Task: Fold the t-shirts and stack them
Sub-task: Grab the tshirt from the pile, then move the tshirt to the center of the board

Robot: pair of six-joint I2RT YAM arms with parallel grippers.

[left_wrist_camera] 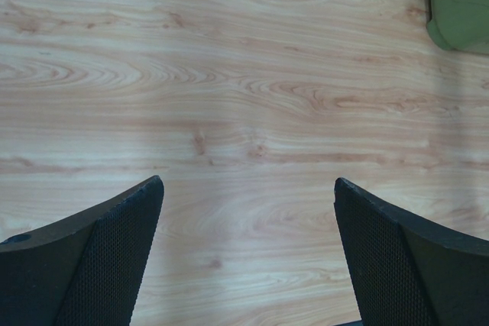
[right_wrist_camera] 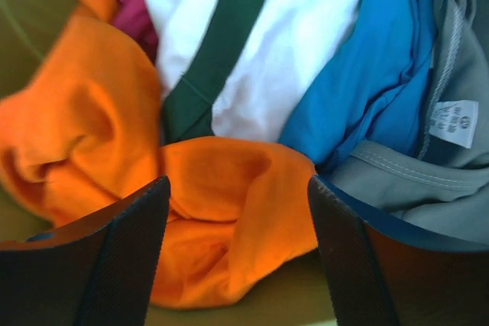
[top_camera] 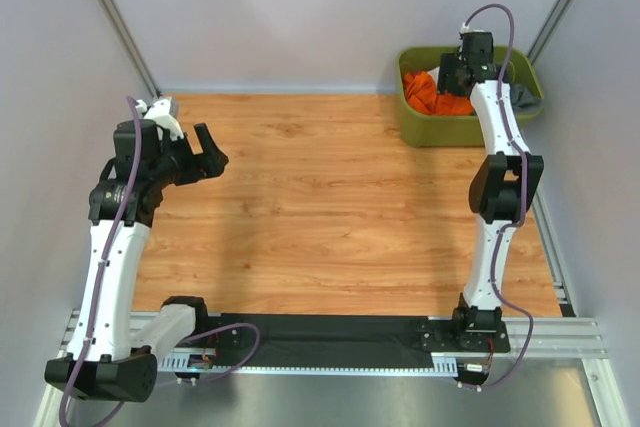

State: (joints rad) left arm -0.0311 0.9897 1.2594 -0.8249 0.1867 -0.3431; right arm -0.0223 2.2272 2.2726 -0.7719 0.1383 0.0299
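Note:
Crumpled t-shirts lie in the olive-green tub (top_camera: 415, 122) at the back right. The bright orange shirt (top_camera: 428, 95) is on top at the left; in the right wrist view it (right_wrist_camera: 206, 211) fills the lower left. Beside it lie a white shirt with a dark green band (right_wrist_camera: 260, 43), a blue one (right_wrist_camera: 359, 89) and a grey one (right_wrist_camera: 428, 181). My right gripper (right_wrist_camera: 238, 242) is open, inside the tub, jaws on either side of an orange fold without gripping it. My left gripper (top_camera: 205, 152) is open and empty over the left of the table (left_wrist_camera: 244, 112).
The tub's green side wall shows beside the orange cloth. A corner of the tub (left_wrist_camera: 458, 5) shows in the left wrist view. Grey walls enclose the wooden table (top_camera: 320, 197) at back and both sides.

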